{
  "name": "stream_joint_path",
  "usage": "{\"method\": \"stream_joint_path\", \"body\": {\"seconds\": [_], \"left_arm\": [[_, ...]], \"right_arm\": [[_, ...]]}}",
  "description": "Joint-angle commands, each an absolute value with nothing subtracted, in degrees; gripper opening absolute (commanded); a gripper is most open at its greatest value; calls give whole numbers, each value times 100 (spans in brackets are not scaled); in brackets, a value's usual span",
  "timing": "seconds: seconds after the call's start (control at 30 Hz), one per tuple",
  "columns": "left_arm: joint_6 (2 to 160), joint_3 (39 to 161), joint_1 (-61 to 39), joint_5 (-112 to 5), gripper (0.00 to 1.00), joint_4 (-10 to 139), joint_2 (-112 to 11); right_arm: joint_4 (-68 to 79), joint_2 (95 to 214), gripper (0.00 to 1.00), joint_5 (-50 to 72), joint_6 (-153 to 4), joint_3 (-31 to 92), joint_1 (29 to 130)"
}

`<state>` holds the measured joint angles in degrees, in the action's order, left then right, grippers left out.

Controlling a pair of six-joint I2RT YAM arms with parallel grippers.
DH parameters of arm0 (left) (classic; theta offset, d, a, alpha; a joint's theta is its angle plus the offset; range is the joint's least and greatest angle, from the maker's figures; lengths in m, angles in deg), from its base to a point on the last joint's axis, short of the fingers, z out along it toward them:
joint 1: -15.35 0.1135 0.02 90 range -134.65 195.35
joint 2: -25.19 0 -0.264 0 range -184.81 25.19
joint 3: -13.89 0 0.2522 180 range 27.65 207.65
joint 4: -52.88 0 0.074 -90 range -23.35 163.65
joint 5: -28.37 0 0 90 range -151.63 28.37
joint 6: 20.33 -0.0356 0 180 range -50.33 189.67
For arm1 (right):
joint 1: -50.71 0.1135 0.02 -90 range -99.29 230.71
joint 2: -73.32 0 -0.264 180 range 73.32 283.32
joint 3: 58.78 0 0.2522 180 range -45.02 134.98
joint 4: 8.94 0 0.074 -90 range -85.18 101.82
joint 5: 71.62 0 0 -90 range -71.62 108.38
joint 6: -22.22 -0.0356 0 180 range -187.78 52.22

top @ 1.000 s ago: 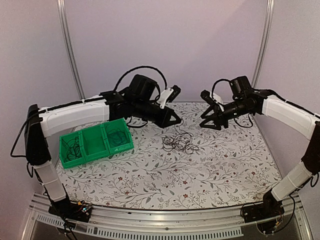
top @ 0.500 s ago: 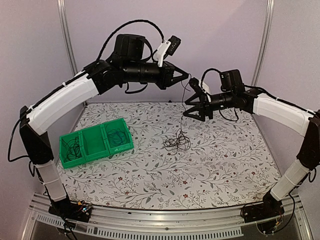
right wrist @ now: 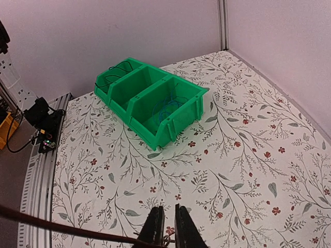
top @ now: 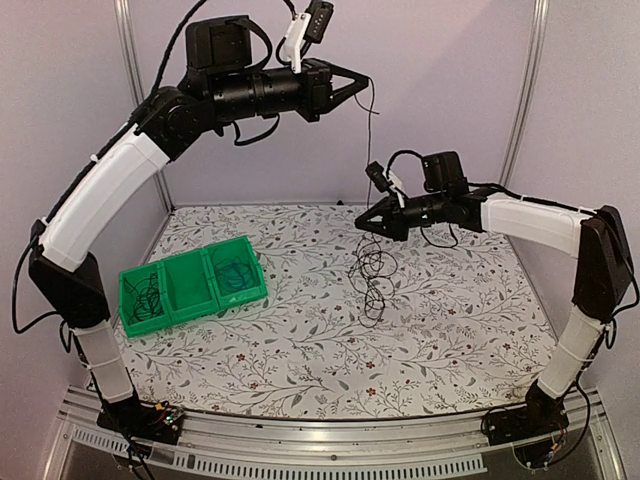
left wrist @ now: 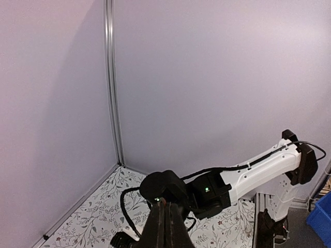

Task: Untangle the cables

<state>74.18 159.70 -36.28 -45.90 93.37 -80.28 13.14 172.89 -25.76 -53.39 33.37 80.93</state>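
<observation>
A tangle of thin black cables is held up over the middle of the floral-patterned tabletop. One strand is stretched straight down from the clenched left gripper, by which it is grasped high up. Below the right gripper, loose loops are hung in a narrow chain. The right gripper's jaws are set close beside the strand, though whether it is pinched cannot be told. A black cable bundle and a blue cable bundle are coiled in the outer compartments of a green plastic three-compartment bin, well apart to the left.

Obstacles: hanging cables mid-table, green bin left.
</observation>
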Motion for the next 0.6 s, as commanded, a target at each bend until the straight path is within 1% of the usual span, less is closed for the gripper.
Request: {"method": "stream_joint_path", "body": {"seconds": [0.0, 0.03, 0.27, 0.37, 0.57], "left_arm": [[7350, 16218, -3712, -4932, 0, 9230, -7920], [7332, 16225, -3712, -5007, 0, 9163, -7876], [6798, 16267, -3727, -6082, 0, 8718, -7439], [6545, 16367, -3727, -6499, 0, 8661, -7332], [5938, 16478, -3713, -7141, 0, 8735, -7192]], "right_arm": [[1119, 17526, 3, -2688, -5673, 3319, 8062], [1116, 17578, 0, -2688, -5686, 3263, 8046], [1190, 17884, 0, -2896, -5859, 2632, 7553], [1333, 17963, 0, -2774, -5783, 2431, 7306], [1731, 18041, 0, -2779, -5491, 2362, 6924]]}}
